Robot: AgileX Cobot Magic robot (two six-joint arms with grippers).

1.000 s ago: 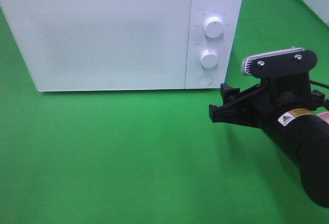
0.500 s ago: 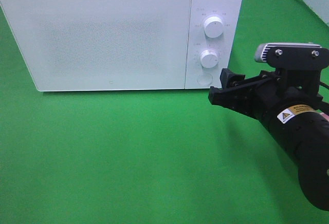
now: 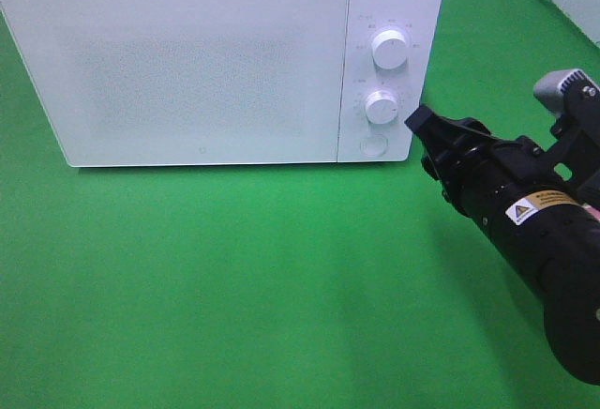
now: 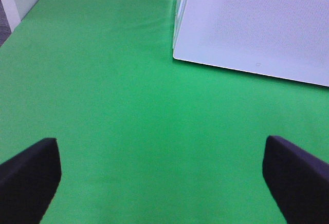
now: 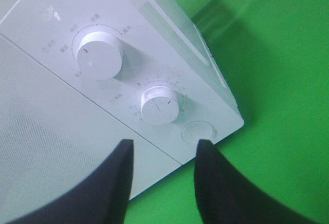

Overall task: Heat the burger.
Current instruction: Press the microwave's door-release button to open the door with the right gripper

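The burger is out of view in every frame. A white microwave (image 3: 187,62) stands at the back of the green cloth with its door closed. My right gripper (image 3: 419,120) hovers just right of the control panel, level with the lower knob (image 3: 382,107). In the right wrist view its two dark fingers (image 5: 221,183) stand a small gap apart with nothing between them, pointing at the lower knob (image 5: 160,104) and the round button (image 5: 199,131). My left gripper (image 4: 164,183) is wide open over bare cloth, near the microwave's corner (image 4: 177,54).
An upper knob (image 3: 390,50) and a round button (image 3: 373,144) sit on the microwave's panel. Green cloth (image 3: 234,278) covers the table in front of it. The right arm's black body (image 3: 544,240) fills the right side.
The right gripper has turned on its wrist and moved up and toward the microwave's control panel, and its jaws have narrowed. The left gripper has not visibly moved.
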